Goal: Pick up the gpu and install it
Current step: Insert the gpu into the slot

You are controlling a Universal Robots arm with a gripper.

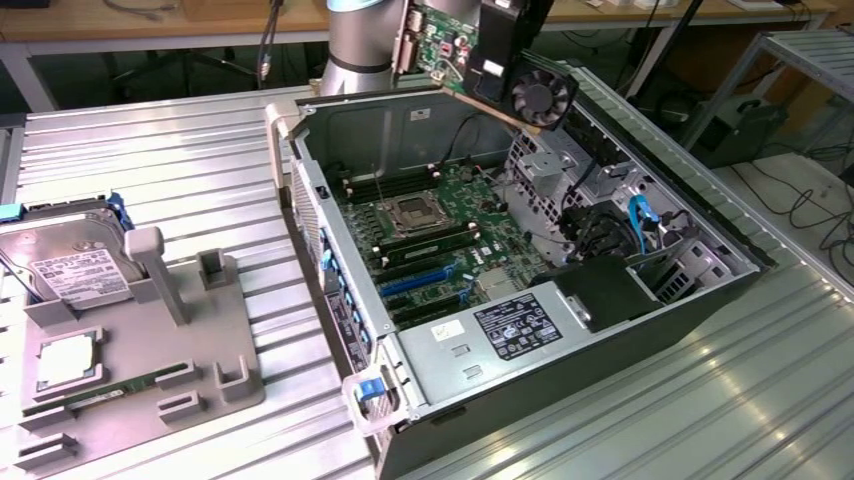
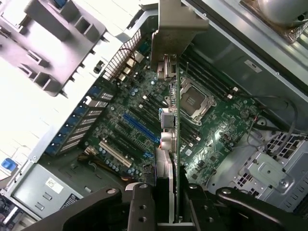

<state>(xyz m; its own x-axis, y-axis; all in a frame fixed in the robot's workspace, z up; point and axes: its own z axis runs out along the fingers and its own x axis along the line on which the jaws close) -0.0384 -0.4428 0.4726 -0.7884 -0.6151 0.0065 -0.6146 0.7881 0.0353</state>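
The gpu point(image 1: 438, 42), a green circuit board with a black fan at one end, hangs tilted in the air over the back rim of the open computer case point(image 1: 300, 190). My gripper point(image 1: 501, 40) is shut on it. In the wrist view the gpu point(image 2: 175, 130) shows edge-on with its silver bracket point(image 2: 174, 24) at the far end, clamped between my gripper point(image 2: 168, 202) fingers. Below it lies the motherboard point(image 2: 216, 139) with its blue expansion slots point(image 2: 139, 127), well apart from the card. The same slots point(image 1: 420, 282) show in the exterior view.
A grey fixture tray point(image 1: 147, 340) on the exterior view's left holds a silver hard drive point(image 1: 74, 265), a CPU point(image 1: 64, 362) and a memory stick point(image 1: 127, 388). Inside the case are the power supply point(image 1: 514, 328), the CPU socket point(image 1: 407, 215) and drive cages point(image 1: 601, 230).
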